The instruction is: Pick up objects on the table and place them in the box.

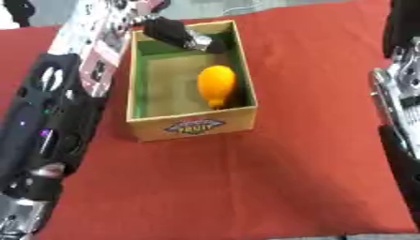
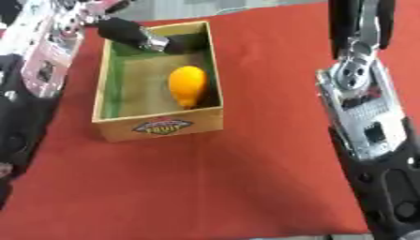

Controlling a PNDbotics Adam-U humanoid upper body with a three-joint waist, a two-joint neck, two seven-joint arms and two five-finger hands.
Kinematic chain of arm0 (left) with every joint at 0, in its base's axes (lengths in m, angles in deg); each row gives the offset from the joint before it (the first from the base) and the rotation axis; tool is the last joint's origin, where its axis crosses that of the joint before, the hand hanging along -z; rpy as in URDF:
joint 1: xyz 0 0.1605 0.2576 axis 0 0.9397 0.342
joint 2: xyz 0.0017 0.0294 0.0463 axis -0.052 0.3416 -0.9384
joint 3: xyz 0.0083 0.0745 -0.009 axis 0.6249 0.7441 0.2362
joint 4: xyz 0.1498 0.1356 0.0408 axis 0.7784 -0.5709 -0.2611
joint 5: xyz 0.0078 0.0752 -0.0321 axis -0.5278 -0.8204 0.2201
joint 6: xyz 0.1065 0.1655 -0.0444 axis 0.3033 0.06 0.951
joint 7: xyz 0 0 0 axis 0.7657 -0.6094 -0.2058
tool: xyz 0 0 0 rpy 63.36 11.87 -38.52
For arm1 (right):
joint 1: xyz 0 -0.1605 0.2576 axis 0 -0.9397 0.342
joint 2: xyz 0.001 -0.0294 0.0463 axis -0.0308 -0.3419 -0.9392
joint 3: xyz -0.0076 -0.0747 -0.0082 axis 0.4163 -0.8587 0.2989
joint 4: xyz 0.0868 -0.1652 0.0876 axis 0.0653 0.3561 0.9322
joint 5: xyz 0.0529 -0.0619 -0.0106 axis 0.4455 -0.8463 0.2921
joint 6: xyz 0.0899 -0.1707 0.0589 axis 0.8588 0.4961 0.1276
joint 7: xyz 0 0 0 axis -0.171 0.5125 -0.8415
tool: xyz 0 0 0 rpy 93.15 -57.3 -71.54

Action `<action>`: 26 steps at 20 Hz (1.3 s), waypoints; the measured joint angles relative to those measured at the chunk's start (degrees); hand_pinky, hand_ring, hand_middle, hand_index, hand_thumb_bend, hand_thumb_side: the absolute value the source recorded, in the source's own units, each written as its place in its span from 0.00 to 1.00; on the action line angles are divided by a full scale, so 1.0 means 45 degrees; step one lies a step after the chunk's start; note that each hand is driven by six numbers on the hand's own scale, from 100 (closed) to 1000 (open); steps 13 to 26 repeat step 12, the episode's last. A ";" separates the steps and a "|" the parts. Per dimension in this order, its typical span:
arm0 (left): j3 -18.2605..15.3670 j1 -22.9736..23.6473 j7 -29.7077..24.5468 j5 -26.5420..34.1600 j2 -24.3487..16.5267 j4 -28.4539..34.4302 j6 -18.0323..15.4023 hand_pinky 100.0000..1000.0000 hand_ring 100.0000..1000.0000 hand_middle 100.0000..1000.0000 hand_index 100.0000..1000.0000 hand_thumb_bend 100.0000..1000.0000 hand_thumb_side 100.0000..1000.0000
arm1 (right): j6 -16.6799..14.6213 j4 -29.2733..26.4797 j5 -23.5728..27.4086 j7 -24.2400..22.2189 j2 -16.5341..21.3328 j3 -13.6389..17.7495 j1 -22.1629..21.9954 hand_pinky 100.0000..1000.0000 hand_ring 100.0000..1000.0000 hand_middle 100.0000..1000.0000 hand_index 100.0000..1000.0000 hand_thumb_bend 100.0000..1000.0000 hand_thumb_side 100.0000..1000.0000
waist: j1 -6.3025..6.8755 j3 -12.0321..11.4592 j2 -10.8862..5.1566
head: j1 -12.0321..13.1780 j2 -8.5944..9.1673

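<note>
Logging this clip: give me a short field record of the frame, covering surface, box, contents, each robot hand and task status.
surface: red cloth, nothing loose seen on it
box: open cardboard fruit box with green inner walls and a label on the front
contents: one orange fruit lying inside, toward the box's right wall
left robot hand: a dark finger reaches over the box's far left corner, holding nothing visible
right robot hand: visible at the right edge, its dark fingers pointing up
status: fruit already in the box
</note>
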State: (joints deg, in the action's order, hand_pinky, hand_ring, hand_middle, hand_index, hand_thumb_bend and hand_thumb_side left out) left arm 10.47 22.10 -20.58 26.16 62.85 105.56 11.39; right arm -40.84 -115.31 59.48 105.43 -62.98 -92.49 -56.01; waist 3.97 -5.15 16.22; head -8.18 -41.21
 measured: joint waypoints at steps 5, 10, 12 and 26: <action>-0.0032 0.0574 0.0964 0.1851 -0.1012 0.1963 0.0832 0.59 0.71 0.68 0.85 0.67 0.89 | -0.0006 0.0000 -0.0015 0.0045 0.0000 0.0012 0.0009 0.82 0.77 0.65 0.86 0.00 1.00 | -0.0106 -0.0127 -0.0004 | -0.0283 -0.0187; -0.0544 0.1642 0.3527 0.3992 -0.1978 0.4256 0.2265 0.56 0.69 0.65 0.85 0.61 0.89 | -0.0021 0.0000 -0.0067 0.0078 0.0000 0.0032 0.0135 0.82 0.77 0.65 0.86 0.00 1.00 | -0.0235 -0.0234 -0.0005 | -0.0431 -0.0411; -0.0777 0.2176 0.4670 0.4892 -0.2301 0.5140 0.2747 0.55 0.68 0.64 0.85 0.58 0.90 | -0.0018 0.0000 -0.0091 0.0090 0.0000 0.0041 0.0179 0.82 0.77 0.65 0.86 0.00 1.00 | -0.0297 -0.0297 -0.0005 | -0.0385 -0.0449; -0.0777 0.2176 0.4670 0.4892 -0.2301 0.5140 0.2747 0.55 0.68 0.64 0.85 0.58 0.90 | -0.0018 0.0000 -0.0091 0.0090 0.0000 0.0041 0.0179 0.82 0.77 0.65 0.86 0.00 1.00 | -0.0297 -0.0297 -0.0005 | -0.0385 -0.0449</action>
